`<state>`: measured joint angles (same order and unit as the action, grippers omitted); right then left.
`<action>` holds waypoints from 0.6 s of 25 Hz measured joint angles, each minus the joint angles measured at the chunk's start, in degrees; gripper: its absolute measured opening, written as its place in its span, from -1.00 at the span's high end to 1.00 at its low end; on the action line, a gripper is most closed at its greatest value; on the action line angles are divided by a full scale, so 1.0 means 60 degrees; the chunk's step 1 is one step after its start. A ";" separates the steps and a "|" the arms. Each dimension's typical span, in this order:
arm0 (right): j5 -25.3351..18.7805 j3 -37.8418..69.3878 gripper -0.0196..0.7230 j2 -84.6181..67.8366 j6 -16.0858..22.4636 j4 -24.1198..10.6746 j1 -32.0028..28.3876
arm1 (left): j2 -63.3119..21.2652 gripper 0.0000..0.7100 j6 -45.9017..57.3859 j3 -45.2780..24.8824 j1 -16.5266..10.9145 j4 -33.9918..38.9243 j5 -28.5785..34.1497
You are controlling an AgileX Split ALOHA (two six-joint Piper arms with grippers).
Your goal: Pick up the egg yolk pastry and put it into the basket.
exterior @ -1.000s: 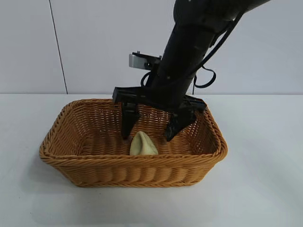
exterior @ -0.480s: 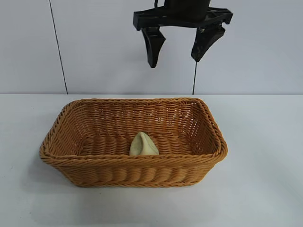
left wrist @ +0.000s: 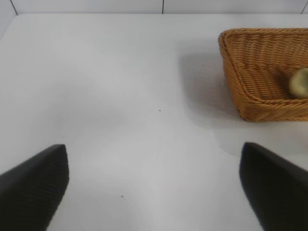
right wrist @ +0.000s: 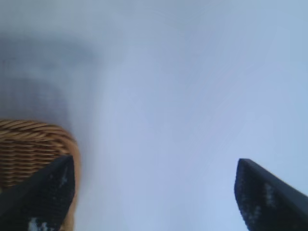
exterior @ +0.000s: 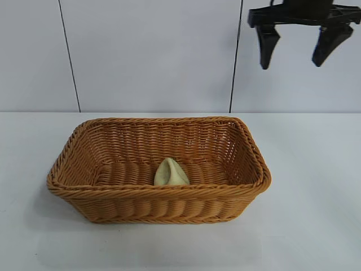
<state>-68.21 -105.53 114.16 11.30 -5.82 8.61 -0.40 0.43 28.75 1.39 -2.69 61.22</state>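
- Egg yolk pastry: lies on the floor of the basket, near the middle, close to the front wall as the exterior view shows it. Pale, rounded, pointed top. Nothing touches it.
- Basket: sits flat on the white table, upright.
- Right gripper: high above the table, up and to the right of the basket, well apart from it. Fingers spread wide, pointing down, nothing between them. Its wrist view shows a corner of the basket rim beside one fingertip.
- Left gripper: not seen in the exterior view; in its own wrist view the fingers stand wide apart over bare table, basket off to one side, empty.
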 joint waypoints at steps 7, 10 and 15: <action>-0.0150 0.0000 -0.79 0.0000 -0.0447 -0.0011 -0.1388 | 0.0000 -0.95 0.0000 0.0000 0.0000 0.0000 0.0000; -0.0243 -0.0011 -0.79 0.0000 -0.0644 -0.0009 -0.1499 | 0.0000 -0.95 0.0000 0.0000 0.0000 0.0000 0.0000; -0.0243 -0.0011 -0.79 0.0000 -0.1032 0.0632 -0.1489 | 0.0000 -0.95 0.0000 0.0000 0.0000 0.0000 0.0000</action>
<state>-69.67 -105.59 114.16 5.11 -2.03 -0.32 -0.40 0.43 28.75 1.39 -2.69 61.22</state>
